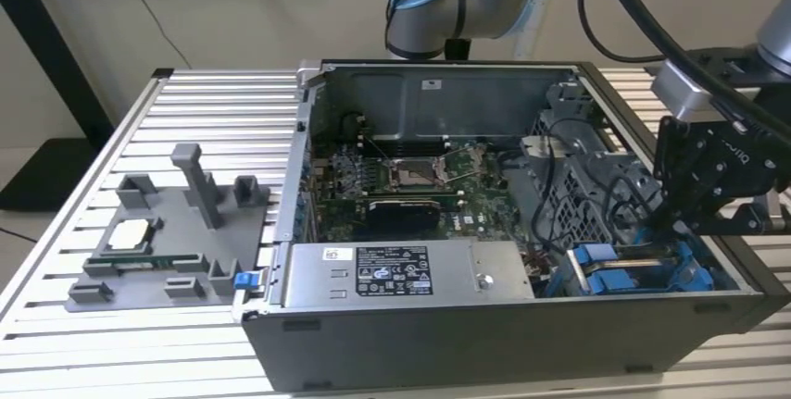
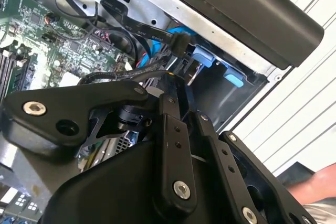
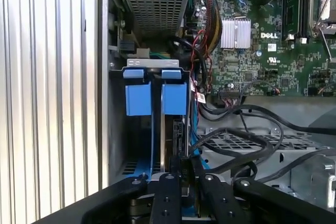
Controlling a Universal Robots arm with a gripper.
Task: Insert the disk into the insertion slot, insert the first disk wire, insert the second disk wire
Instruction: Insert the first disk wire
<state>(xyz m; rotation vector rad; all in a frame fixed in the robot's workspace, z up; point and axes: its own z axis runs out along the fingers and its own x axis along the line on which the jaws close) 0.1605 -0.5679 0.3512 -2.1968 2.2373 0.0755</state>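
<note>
- Plainly, the first hazard is the loops of black cable [image 3: 239,142] draped over the perforated grey metal beside the insertion slot [image 1: 631,274], a rectangular bay of grey metal with bright blue plastic fittings. Any sideways shift of the black, link-built tool [image 3: 180,165] could hook a loop and tug a plug on the green motherboard [image 3: 273,61].
- A second hazard, as I judge it, is jamming. The disk [image 3: 176,135], seen edge-on as a dark slab between thin blue rails, seems to stand in the slot right under the tool. A push off its line would wedge its carrier against the bay wall. Its label and silver face are hidden.
- The flat black plug on a black wire [image 2: 178,43] hangs just beside the blue fittings in the second wrist view. I cannot tell whether it is seated, and a skewed push could bend its contacts.
- The tool is closed, but whether it has hold of anything, I cannot tell, because its own black links cover the tip.
- In the exterior view the arm's grey and pale blue joints show at 12 and 2 o'clock. The wrist sits at 3 o'clock, and the tool leans down into the bay at 4 o'clock of the open grey computer case [image 1: 495,334], which lies on the ribbed aluminium desk [image 1: 74,343].
</note>
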